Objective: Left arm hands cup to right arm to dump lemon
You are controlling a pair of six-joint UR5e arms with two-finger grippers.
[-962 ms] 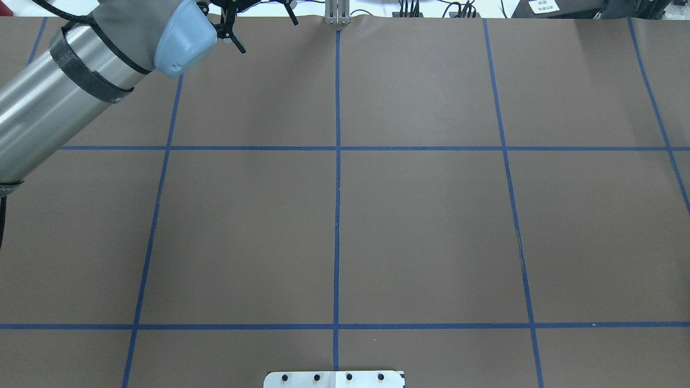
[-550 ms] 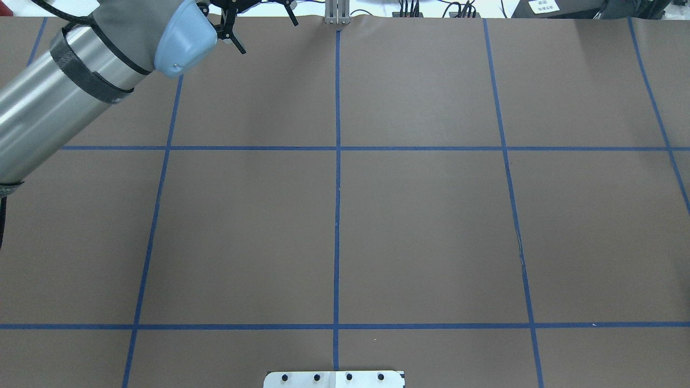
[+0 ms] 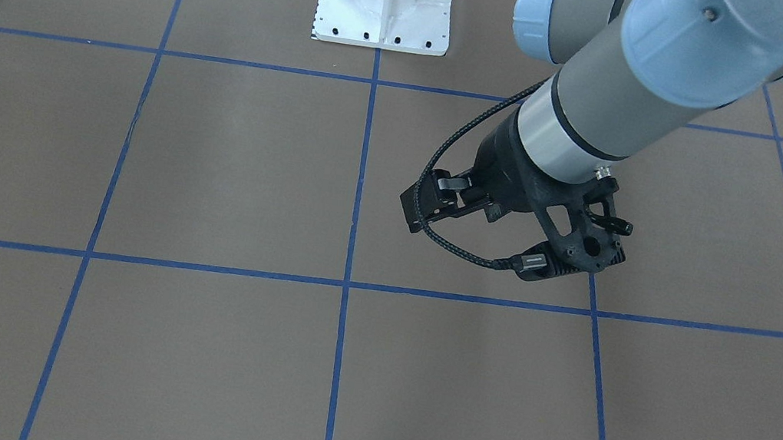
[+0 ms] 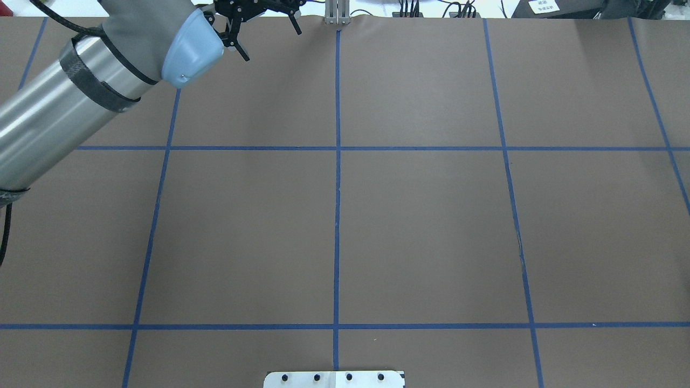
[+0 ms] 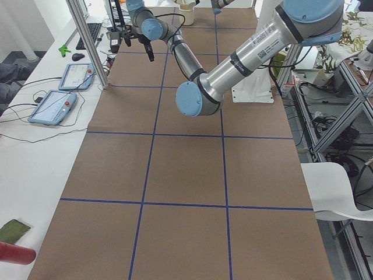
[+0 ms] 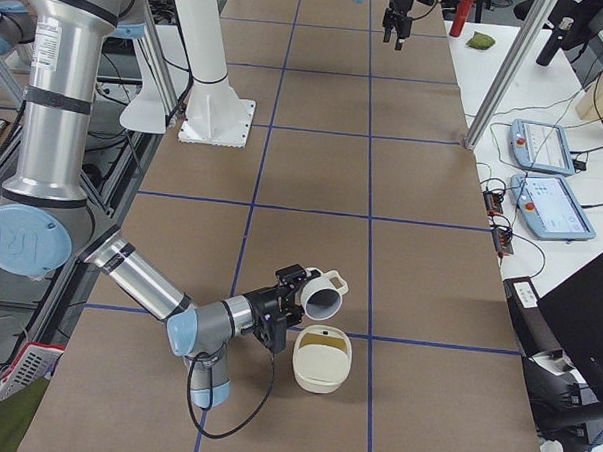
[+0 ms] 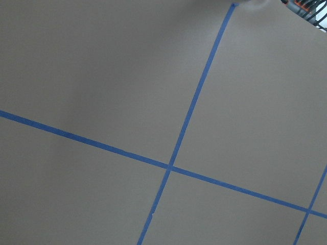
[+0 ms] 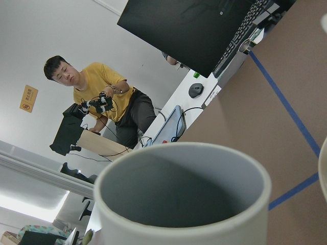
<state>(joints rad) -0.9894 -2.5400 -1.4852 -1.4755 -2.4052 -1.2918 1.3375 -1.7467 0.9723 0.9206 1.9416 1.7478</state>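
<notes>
— Brown paper table (image 4: 420, 226), blue tape grid (image 4: 337, 215), and the action sits at the robot's right end. Right gripper (image 6: 291, 286), what have we got?

— The cup (image 6: 322, 293) is right at its tip, off the paper and tipped onto its side. Its handle is on the side away from the gripper. Are the jaws clamped? Can't tell, only the side camera catches them, and small.

— Wrist camera?

— It's filled by the cup's rim (image 8: 189, 194), with the dark grey inside facing the lens.

— And underneath?

— A cream bowl (image 6: 321, 372) stands on the paper just below the cup's mouth, apart from it. There's a yellowish patch (image 6: 324, 339) inside, too small to say whether that's the lemon.

— The right arm (image 6: 139, 274) runs low over the table there. Other side?

— Left gripper (image 4: 268, 39), fingers spread wide, hovering at the table's far edge, well apart from the cup. The left arm (image 3: 613, 90) slants down behind it.

— Beyond the table?

— A person in a yellow shirt (image 8: 102, 92) is seated near a dark monitor (image 8: 194, 25).
</notes>
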